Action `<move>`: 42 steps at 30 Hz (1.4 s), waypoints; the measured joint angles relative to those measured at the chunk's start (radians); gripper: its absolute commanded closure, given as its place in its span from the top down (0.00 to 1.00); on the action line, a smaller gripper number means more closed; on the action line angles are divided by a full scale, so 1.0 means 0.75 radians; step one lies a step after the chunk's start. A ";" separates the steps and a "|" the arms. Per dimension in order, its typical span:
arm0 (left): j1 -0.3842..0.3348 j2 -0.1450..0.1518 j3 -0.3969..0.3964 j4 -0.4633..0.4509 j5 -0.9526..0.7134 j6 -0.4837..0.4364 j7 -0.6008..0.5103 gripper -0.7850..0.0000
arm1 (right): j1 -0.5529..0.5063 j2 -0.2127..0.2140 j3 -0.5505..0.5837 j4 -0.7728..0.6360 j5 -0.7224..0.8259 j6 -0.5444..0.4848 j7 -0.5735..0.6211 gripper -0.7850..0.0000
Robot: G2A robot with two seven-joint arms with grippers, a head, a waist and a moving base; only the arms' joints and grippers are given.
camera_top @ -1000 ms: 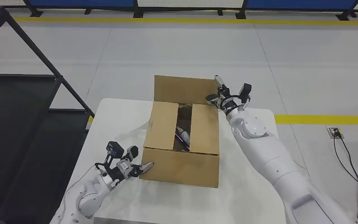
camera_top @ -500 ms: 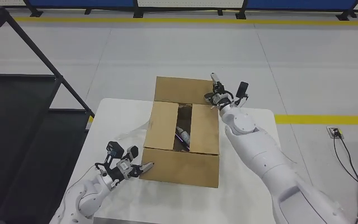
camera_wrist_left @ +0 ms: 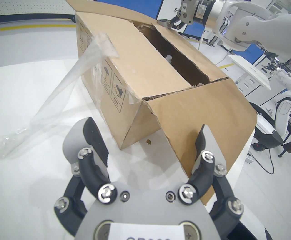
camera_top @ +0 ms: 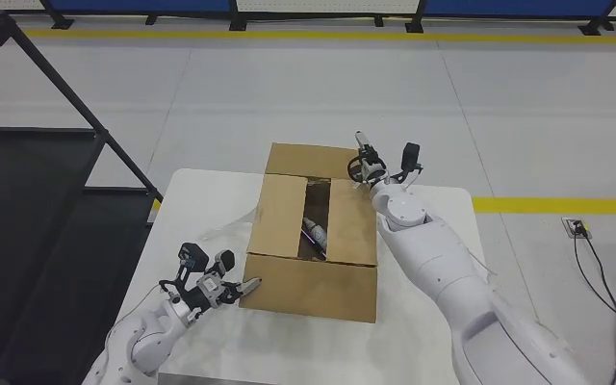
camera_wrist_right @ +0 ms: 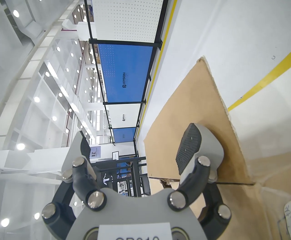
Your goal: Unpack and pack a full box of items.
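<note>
A brown cardboard box [camera_top: 313, 245] stands on the white table [camera_top: 202, 221]. Its two long top flaps lie nearly flat with a dark slot between them, where a small dark-and-white item [camera_top: 315, 234] shows. The far flap [camera_top: 313, 157] stands up. My left gripper [camera_top: 239, 289] is open at the box's near left corner [camera_wrist_left: 127, 145], with nothing between its fingers. My right gripper [camera_top: 366, 162] is open at the far right corner, one finger [camera_wrist_right: 193, 145] against the far flap [camera_wrist_right: 193, 106]. The other arm's gripper [camera_wrist_left: 172, 21] shows beyond the box in the left wrist view.
A strip of clear tape [camera_wrist_left: 68, 79] hangs off the box's left side and trails onto the table. A black frame [camera_top: 77, 106] stands to the left of the table. The table's edge lies close on the far side of the box.
My right gripper has moved left and farther along the box's far edge, toward the raised flap. The left arm has barely shifted.
</note>
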 measured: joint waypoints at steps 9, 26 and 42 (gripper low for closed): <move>-0.014 0.003 0.012 0.005 -0.005 -0.018 -0.004 1.00 | 0.011 -0.004 0.044 0.039 -0.006 0.015 0.147 1.00; -0.017 0.011 0.013 -0.005 -0.006 -0.026 -0.010 1.00 | 0.020 0.014 0.102 0.037 -0.093 0.063 0.266 1.00; -0.017 0.015 0.021 -0.003 -0.008 -0.021 0.008 1.00 | 0.000 0.014 0.171 0.007 -0.136 -0.041 0.128 1.00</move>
